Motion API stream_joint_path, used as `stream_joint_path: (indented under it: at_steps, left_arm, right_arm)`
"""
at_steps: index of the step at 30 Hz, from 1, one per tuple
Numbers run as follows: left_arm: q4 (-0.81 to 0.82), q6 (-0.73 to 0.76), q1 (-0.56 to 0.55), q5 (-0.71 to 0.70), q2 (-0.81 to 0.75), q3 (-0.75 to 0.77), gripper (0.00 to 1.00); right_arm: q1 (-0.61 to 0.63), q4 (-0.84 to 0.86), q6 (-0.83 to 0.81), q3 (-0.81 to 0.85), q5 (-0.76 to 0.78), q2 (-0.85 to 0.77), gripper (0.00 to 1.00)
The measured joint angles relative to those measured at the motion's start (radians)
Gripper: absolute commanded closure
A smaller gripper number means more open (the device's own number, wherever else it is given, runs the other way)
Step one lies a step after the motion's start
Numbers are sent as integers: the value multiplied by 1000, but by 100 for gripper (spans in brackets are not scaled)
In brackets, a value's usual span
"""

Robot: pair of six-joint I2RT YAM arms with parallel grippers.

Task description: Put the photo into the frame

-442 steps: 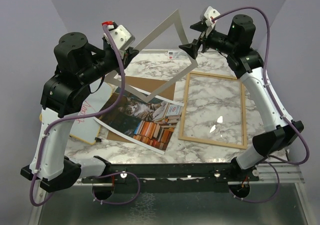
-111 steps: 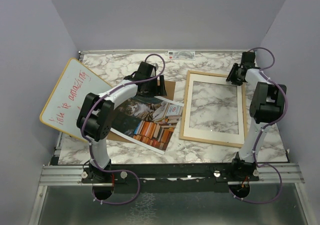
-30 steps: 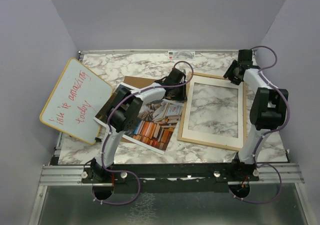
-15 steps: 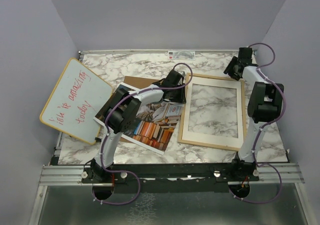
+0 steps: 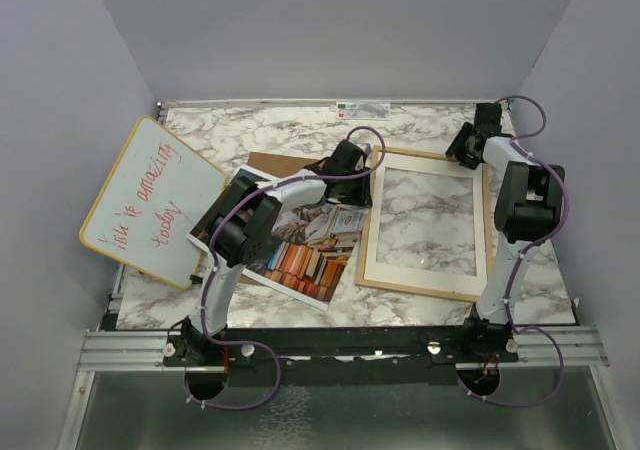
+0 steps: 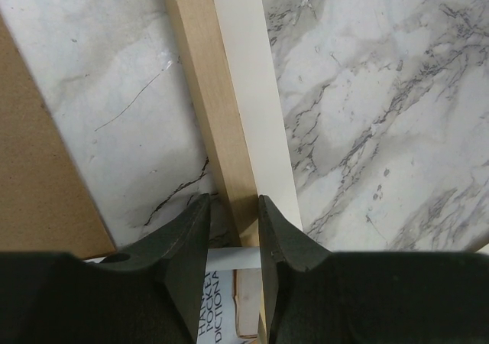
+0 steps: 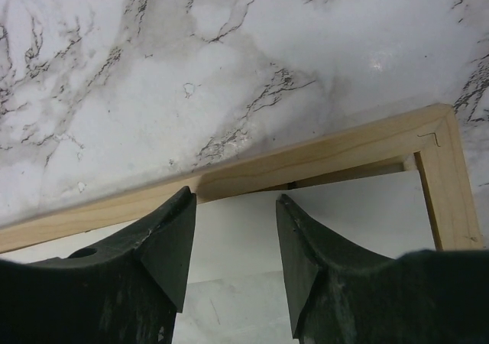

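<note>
Photo (image 5: 300, 245) of cat and books lies face up on marble table (image 5: 260, 130), just left of light-wood frame (image 6: 205, 76), far edge overlapping brown backing board (image 5: 268, 160). Left gripper (image 6: 233, 225) pinches frame's left rail near the far corner. Right gripper (image 7: 233, 237) is spread at frame's far rail by the right corner, above white mat (image 7: 229, 206), clamping nothing.

A round-cornered whiteboard (image 5: 150, 202) with red handwriting is resting at the left, reaching past the marble table's (image 5: 260, 128) left edge. A brown backing board (image 5: 280, 161) is lying flat near the middle, partly covered. A small white label (image 5: 362, 108) is sitting at the far edge
</note>
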Motion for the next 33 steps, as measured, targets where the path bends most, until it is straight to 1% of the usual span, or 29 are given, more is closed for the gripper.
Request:
stream_joint_path:
  at_steps: [6,10,21,26,30,33]
  left_arm:
    - [2,4,0,5,-1,-3,67]
    - [2,6,1,9,-1,-3,67]
    - [2,8,1,13,-1,-3,66]
    - [-18,8,1,26,-2,8,62]
    - [-56,8,2,37,-6,40,56]
    - [-81,8,4,37,-37,63,54]
  right_arm:
    - [0,2,2,0,-3,2,44]
    - [-2,0,5,0,-5,2,34]
    - [-23,1,16,-8,-26,0,33]
    - [-36,-26,16,-7,-80,-24,34]
    - [-39,-48,25,-22,-159,-116,35]
    - [-29,-47,37,-65,-231,-231,35]
